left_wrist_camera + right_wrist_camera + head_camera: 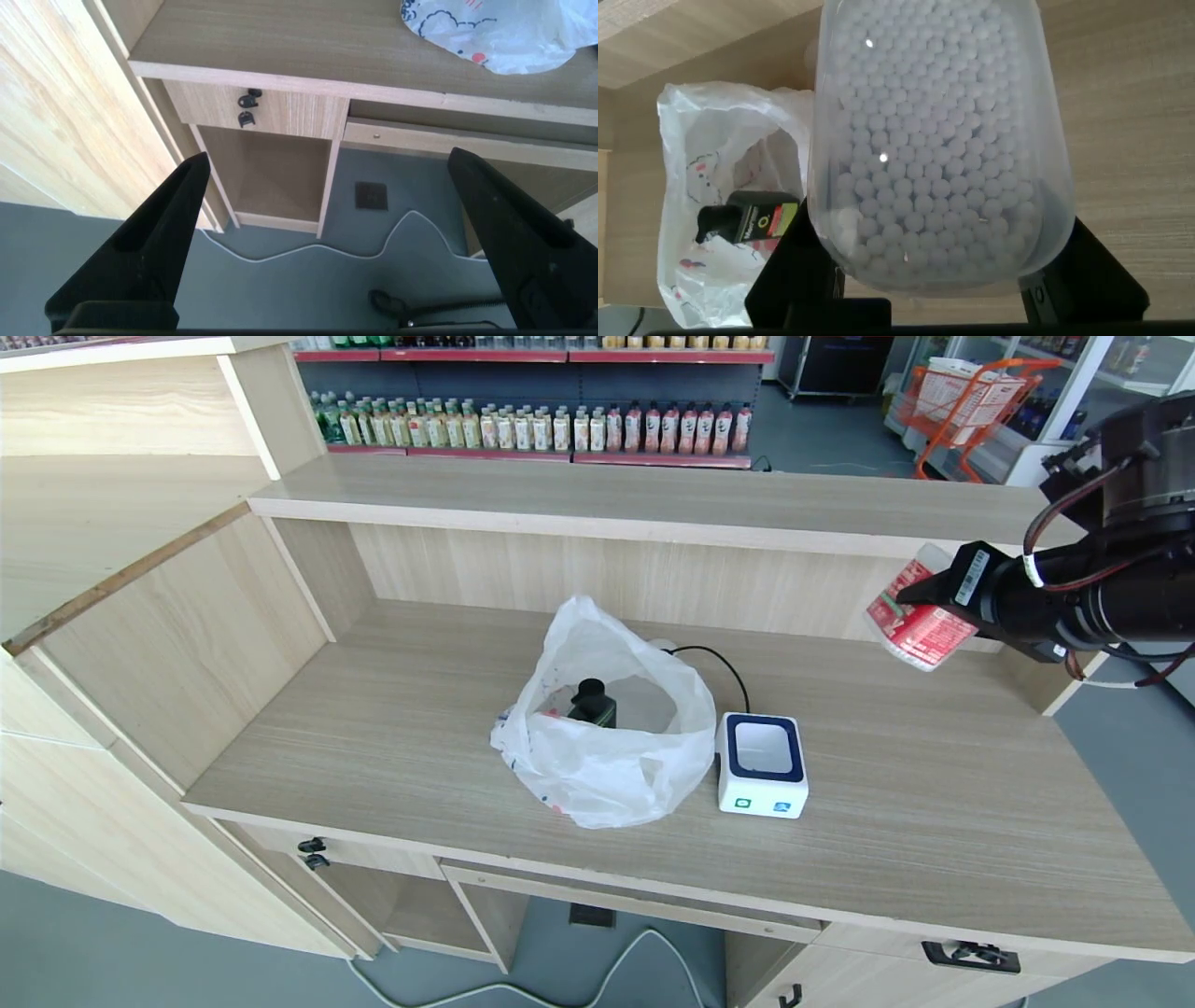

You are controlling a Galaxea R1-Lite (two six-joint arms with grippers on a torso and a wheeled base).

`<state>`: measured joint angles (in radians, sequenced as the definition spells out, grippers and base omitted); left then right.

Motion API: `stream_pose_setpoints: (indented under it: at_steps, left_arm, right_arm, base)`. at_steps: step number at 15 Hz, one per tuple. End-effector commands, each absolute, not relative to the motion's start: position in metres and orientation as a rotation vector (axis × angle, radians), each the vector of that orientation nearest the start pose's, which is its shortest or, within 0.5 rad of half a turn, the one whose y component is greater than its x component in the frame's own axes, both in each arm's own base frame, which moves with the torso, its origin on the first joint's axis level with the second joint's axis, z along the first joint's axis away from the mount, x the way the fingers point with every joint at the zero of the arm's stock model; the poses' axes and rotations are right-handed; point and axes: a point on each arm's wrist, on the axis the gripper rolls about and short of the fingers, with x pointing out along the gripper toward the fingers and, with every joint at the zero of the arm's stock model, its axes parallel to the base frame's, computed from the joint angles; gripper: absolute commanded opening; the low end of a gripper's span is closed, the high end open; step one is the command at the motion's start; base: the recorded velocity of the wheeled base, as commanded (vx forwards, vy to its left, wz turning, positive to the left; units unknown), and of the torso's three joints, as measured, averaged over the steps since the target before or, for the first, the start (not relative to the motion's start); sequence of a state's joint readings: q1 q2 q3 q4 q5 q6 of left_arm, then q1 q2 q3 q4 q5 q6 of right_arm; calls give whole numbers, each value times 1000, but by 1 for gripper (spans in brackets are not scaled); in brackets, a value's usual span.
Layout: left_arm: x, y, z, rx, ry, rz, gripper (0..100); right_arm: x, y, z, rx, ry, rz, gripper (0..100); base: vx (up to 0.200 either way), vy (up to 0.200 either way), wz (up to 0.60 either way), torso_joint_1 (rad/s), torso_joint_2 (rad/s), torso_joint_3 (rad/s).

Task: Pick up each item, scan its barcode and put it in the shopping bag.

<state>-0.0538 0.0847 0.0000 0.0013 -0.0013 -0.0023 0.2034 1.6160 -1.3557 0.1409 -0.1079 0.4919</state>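
Right gripper (910,600) clamps swab tub (920,639) aloft right of scanner (763,763), probably for scanning before bagging; left gripper (329,163) hangs wide open.

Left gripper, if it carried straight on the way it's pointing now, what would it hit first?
Most likely the counter's front, around the drawer with the keys. Nothing nearer lies ahead of the left gripper, but depth is unclear.

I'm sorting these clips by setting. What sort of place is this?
Most likely a small shop's checkout counter: shelves of bottled drinks behind it, a barcode scanner beside a shopping bag, and an orange shopping cart.
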Motion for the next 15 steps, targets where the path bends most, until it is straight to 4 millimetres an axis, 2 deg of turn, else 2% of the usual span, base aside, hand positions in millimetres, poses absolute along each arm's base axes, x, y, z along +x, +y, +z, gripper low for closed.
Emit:
stream_pose_setpoints:
  at_steps: [1, 4, 10, 12, 14, 15]
  left_arm:
    - [-16, 1, 77, -1, 86, -55, 100]
    - [-16, 1, 77, -1, 86, -55, 100]
    - [-16, 1, 77, -1, 86, -55, 100]
    - [-16, 1, 77, -1, 86, -55, 100]
    - [-16, 1, 77, -1, 86, -55, 100]
    - [-16, 1, 77, -1, 86, -55, 100]
  right_arm:
    - [292, 58, 284, 424, 424, -7, 0]
    - [292, 60, 279, 452, 462, 35, 0]
    - [287, 59, 280, 760, 468, -30, 0]
    - [286, 60, 275, 844, 510, -61, 0]
    - [293, 62, 260, 974, 638, -90, 0]
    - [298, 62, 253, 983, 684, -94, 0]
  base:
    - [0, 0, 600, 2, -2, 2]
    - [0, 0, 0, 0, 0, 0]
    - [0, 0, 0, 0, 0, 0]
    - [0, 0, 0, 0, 0, 0]
    - [0, 0, 0, 0, 0, 0]
    - [0, 0, 0, 0, 0, 0]
